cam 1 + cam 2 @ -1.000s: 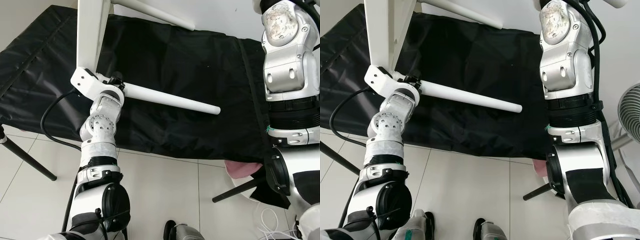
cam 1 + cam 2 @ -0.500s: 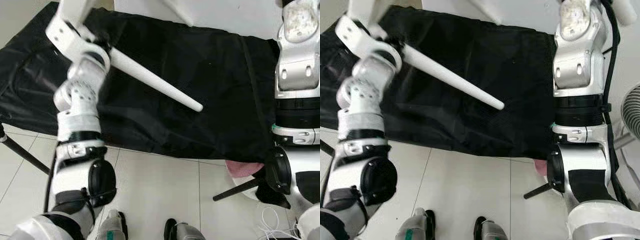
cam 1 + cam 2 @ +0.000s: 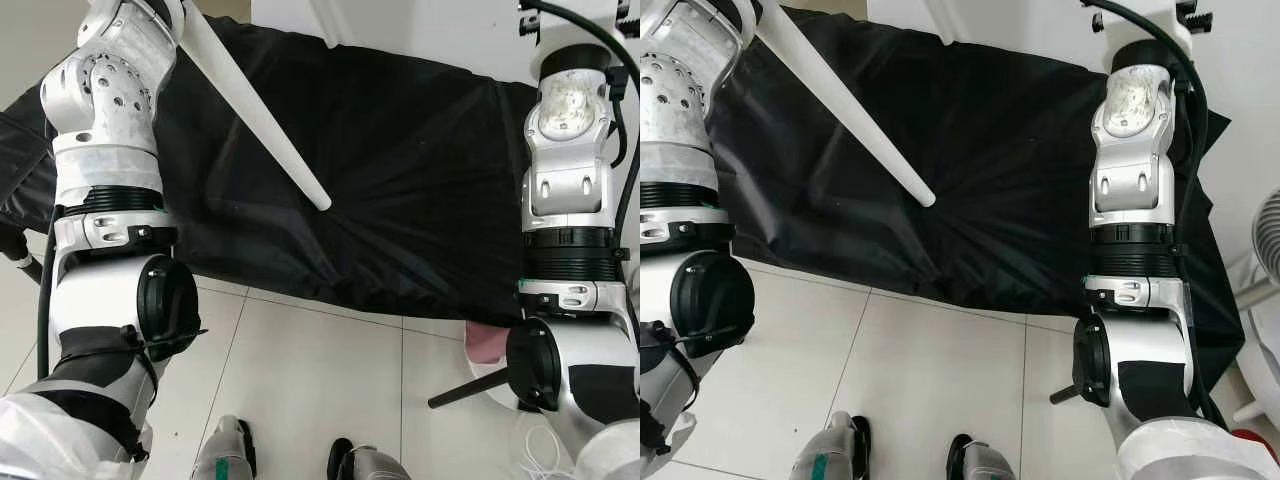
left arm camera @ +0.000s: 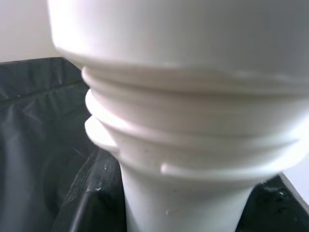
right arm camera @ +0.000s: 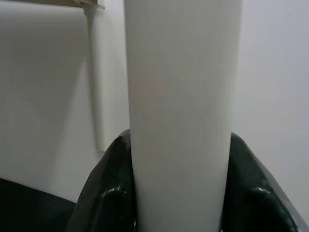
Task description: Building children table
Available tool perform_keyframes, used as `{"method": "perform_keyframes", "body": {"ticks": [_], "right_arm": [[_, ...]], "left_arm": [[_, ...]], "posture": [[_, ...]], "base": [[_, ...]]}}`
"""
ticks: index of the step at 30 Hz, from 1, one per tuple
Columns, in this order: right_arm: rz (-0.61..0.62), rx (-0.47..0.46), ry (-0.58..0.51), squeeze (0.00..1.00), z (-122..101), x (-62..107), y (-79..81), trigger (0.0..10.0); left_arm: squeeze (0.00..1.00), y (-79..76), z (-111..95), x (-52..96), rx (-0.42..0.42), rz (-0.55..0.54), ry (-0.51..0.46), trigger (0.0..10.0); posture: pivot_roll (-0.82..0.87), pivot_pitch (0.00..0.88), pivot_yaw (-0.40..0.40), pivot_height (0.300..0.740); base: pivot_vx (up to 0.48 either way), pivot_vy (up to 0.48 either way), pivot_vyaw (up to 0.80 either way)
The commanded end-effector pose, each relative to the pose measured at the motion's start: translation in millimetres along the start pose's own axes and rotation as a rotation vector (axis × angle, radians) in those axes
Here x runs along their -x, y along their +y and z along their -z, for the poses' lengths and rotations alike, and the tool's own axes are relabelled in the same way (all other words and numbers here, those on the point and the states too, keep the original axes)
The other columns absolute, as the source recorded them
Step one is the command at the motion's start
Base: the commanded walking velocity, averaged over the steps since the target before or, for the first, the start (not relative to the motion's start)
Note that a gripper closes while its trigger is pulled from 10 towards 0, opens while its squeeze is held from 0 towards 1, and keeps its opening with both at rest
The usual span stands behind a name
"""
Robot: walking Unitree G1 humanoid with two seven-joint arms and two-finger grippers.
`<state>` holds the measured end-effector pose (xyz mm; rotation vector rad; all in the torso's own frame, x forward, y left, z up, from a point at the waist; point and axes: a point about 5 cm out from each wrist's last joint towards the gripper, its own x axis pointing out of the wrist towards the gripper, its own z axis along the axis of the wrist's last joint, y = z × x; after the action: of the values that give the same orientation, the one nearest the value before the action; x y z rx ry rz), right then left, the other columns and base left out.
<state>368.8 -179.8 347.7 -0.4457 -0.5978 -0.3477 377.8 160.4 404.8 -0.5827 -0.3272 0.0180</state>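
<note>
The white table leg (image 3: pixel 255 110) slants down from the top left, its tip over the black cloth (image 3: pixel 420 180). The right gripper (image 5: pixel 181 203) squeezes another white leg (image 5: pixel 183 96). The left gripper holds the first leg near its thick end. Bare floor (image 3: pixel 320 380) lies below the cloth's edge

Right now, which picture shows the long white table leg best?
The left eye view: the white table leg runs nearly whole from beside the left arm down to its rounded tip above the black cloth. The right eye view shows the same. The left wrist view gives only a blurry close-up of ridged white plastic, probably its thick end.
</note>
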Motion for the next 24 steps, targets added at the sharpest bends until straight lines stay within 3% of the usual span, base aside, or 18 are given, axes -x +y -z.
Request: {"method": "perform_keyframes", "body": {"ticks": [1,3,4,6,11,12,13,14,17,18,19,20,24], "right_arm": [[-0.222,-0.042,0.378,0.0,87,53.9,51.4,10.0],[-0.248,-0.196,0.457,0.0,102,74.5,68.0,10.0],[-0.248,-0.196,0.457,0.0,102,74.5,68.0,10.0],[-0.247,-0.312,0.518,0.0,116,94.6,77.0,10.0],[-0.283,-0.399,0.515,0.0,121,114.5,86.3,10.0],[-0.289,-0.427,0.5,0.0,119,117.0,88.6,10.0],[-0.289,-0.427,0.5,0.0,119,117.0,88.6,10.0],[-0.289,-0.43,0.488,0.0,119,118.9,89.8,10.0],[-0.286,-0.446,0.477,0.0,120,120.7,89.8,10.0],[-0.288,-0.457,0.482,0.24,121,121.2,89.3,10.0],[-0.288,-0.469,0.492,0.92,122,121.9,89.1,10.0],[-0.286,-0.487,0.493,1.0,124,122.4,88.2,10.0],[-0.28,-0.511,0.478,1.0,124,122.7,86.1,10.0]], "left_arm": [[0.0,-59.3,-41,12.7,0.09,0.38,-0.139,0.0],[0.0,-71.5,-26,12.8,0.083,0.416,-0.076,0.0],[0.0,-71.5,-26,12.8,0.083,0.416,-0.076,0.0],[0.0,-87.2,-6,15.4,0.077,0.467,0.0,0.0],[0.0,-106.4,23,21.7,0.042,0.547,0.111,0.0],[0.0,-108.3,33,22.7,0.023,0.561,0.149,3.4],[0.0,-108.3,33,22.7,0.023,0.561,0.149,3.4],[0.0,-108.7,46,23.8,0.008,0.571,0.194,10.0],[0.0,-106.8,61,24.9,-0.015,0.574,0.246,10.0],[0.0,-105.2,65,25.1,-0.02,0.573,0.261,10.0],[0.04,-103.7,67,24.9,-0.025,0.57,0.27,10.0],[1.0,-101.4,69,24.5,-0.029,0.564,0.278,10.0],[1.0,-97.6,73,25.2,-0.034,0.564,0.294,10.0]], "posture": [[0.06,0.165,-0.029,0.74],[0.06,0.168,-0.03,0.74],[0.06,0.168,-0.03,0.74],[0.08,0.172,-0.033,0.74],[0.08,0.173,-0.035,0.74],[0.07,0.174,-0.027,0.74],[0.07,0.174,-0.027,0.74],[0.07,0.175,-0.024,0.74],[0.07,0.177,-0.021,0.74],[0.07,0.177,-0.021,0.74],[0.07,0.178,-0.019,0.74],[0.07,0.179,-0.018,0.74],[0.07,0.178,-0.019,0.74]], "base": [[0.0,0.0,0.0],[0.0,0.0,0.0],[0.0,0.0,0.0],[0.0,0.0,0.0],[0.0,0.0,0.0],[0.0,0.0,0.0],[0.0,0.0,0.0],[0.0,0.0,0.0],[0.0,0.0,0.0],[0.0,0.0,0.0],[0.0,0.0,0.0],[0.0,0.0,0.0],[0.0,0.0,0.0]]}}
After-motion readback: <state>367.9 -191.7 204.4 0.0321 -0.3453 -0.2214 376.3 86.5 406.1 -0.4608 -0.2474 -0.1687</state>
